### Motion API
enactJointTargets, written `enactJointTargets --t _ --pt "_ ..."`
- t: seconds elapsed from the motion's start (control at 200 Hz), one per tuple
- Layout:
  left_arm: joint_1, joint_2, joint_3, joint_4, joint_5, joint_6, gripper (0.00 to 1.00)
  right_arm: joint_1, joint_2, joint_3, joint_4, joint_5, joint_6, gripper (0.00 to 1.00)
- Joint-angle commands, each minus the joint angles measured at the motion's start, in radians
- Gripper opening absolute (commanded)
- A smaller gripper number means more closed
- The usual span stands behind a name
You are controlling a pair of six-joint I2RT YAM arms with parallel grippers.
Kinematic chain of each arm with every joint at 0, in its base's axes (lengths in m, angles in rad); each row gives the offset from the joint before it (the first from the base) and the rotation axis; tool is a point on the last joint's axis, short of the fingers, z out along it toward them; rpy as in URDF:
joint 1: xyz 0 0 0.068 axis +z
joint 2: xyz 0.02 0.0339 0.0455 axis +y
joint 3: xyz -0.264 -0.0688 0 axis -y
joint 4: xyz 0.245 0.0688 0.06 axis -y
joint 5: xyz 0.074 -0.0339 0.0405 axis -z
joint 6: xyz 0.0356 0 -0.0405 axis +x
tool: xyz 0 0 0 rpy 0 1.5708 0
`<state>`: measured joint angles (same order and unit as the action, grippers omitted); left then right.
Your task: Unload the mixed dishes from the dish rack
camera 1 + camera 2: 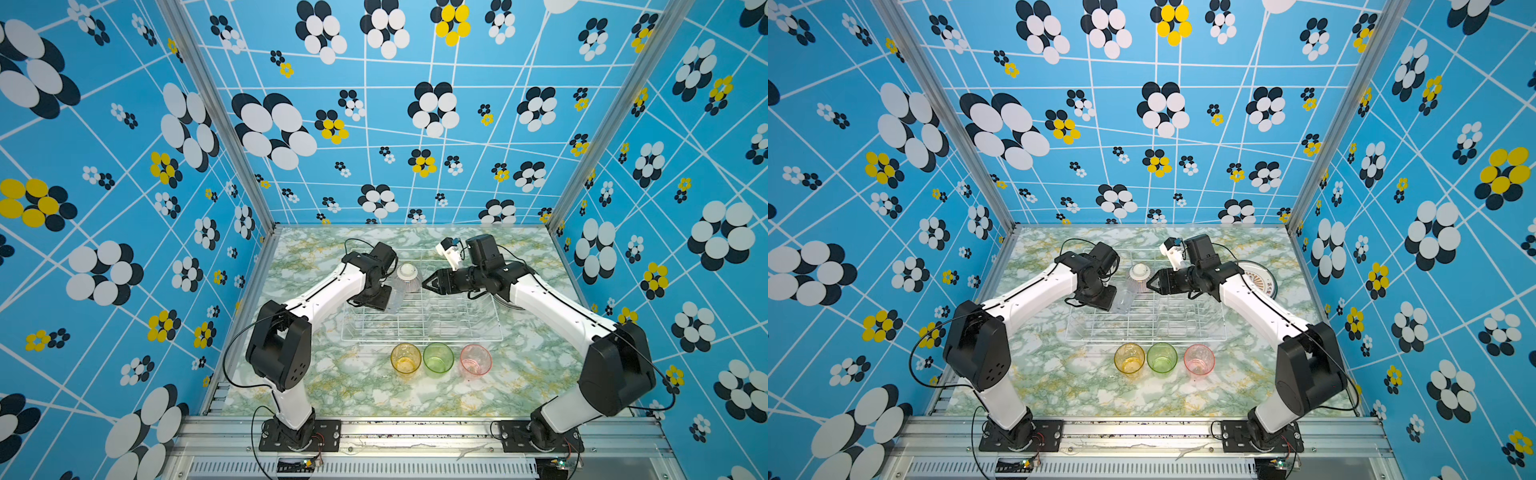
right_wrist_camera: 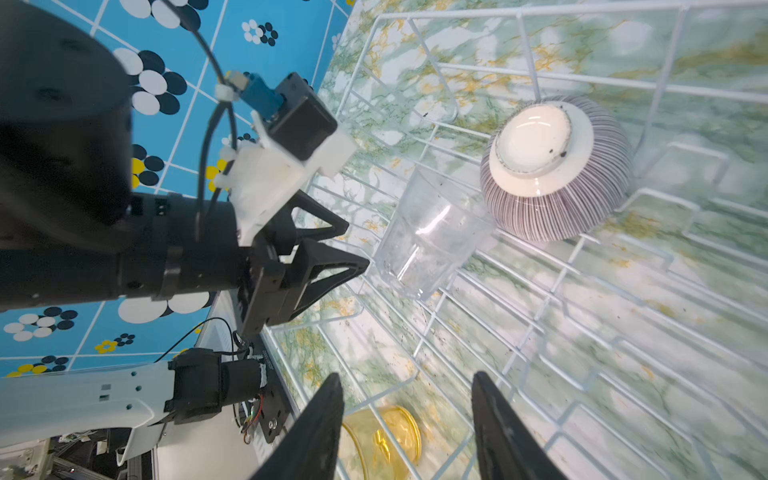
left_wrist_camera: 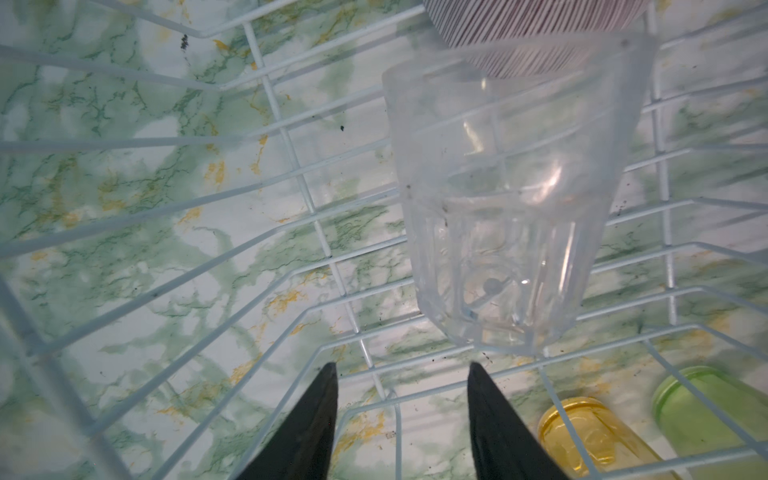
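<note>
Black fingertips [image 3: 471,368] of the left gripper [image 3: 399,368] fill the near edge of the left wrist view. They are spread, with only wire between them. Just ahead, the clear tumbler [image 3: 503,208] lies tilted on the dish rack [image 1: 436,322], base toward the tips.

Taking the far wall as twelve o'clock, that tumbler sits in the rack's nine o'clock part. Its mouth points at the striped bowl [image 1: 407,276], which rests foot-up toward twelve. I cannot tell whether rim and bowl touch.

The right gripper [image 2: 407,376] faces the bowl from three o'clock, its jaws likewise apart and empty.

Amber [image 1: 405,358], green [image 1: 438,357] and pink [image 1: 476,360] tumblers stand on the table at the rack's six o'clock, so I judge the unloading well along. The clear tumbler and the bowl are the pieces left.

The step in hand looks like the approach to the clear tumbler. The next move calls for sliding the spread jaws around its base and closing gently, since smooth plastic may slip or nudge the bowl.

Both top views hide the left fingers under the wrist, and only the wrist views show the gaps. A printed plate [image 1: 1264,277] at the rack's three o'clock shows plainly in a top view, while the wrist views miss it.
</note>
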<state>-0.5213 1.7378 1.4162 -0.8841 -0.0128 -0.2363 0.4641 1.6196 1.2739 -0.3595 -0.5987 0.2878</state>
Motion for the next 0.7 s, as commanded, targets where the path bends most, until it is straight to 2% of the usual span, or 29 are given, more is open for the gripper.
enactJointTargets --t 0.0,0.16,0.375,0.695 --pt "0.032 -0.084 -0.044 0.104 0.182 -0.049 0.53 0.008 0.07 0.091 0.038 -0.104 -0.051 0.52" --pt "0.086 -0.154 -0.087 0.152 0.327 -0.096 0.53 0.013 0.202 0.212 0.005 -0.15 -0.1 0.52" --pt "0.129 -0.218 -0.117 0.14 0.37 -0.101 0.53 0.016 0.351 0.402 -0.142 -0.179 -0.21 0.47" --pt "0.183 -0.273 -0.15 0.139 0.399 -0.103 0.53 0.021 0.493 0.536 -0.219 -0.209 -0.231 0.47"
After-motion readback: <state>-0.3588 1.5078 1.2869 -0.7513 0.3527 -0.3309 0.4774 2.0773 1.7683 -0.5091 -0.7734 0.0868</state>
